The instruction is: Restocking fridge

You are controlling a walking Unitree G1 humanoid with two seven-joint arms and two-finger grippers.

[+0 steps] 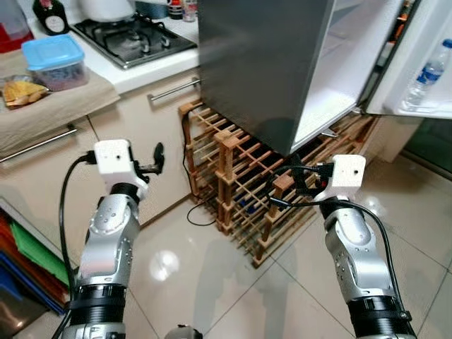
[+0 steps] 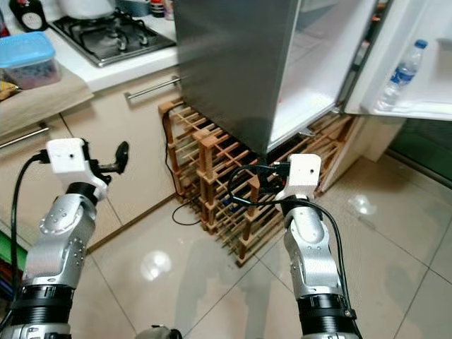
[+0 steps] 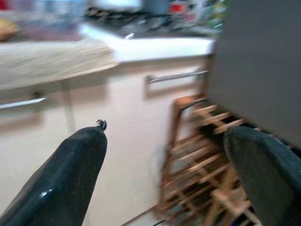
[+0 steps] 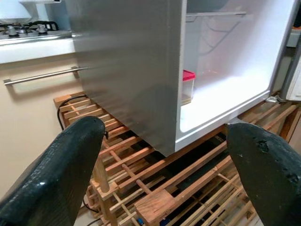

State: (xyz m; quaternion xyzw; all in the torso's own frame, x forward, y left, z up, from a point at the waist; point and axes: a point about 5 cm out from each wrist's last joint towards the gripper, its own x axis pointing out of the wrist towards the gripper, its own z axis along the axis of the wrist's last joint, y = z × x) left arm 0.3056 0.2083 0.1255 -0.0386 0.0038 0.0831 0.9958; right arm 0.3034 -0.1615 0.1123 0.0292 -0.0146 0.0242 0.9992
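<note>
The fridge (image 1: pixel 268 63) stood open on a wooden wine rack (image 1: pixel 240 176), its door (image 1: pixel 424 56) swung wide with a water bottle (image 1: pixel 429 73) on the door shelf. A red-lidded container (image 4: pixel 188 87) sat inside the fridge. The left gripper (image 3: pixel 164 174) and right gripper (image 4: pixel 164 174) hovered empty before the fridge, fingers spread apart. A blue-lidded box (image 1: pixel 55 62) rested on the table (image 1: pixel 141 74) beside the fridge.

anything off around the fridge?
The fridge sits on a wooden wine rack rather than the floor, door open. A black cable trails through the rack. No spills or damage visible.
</note>
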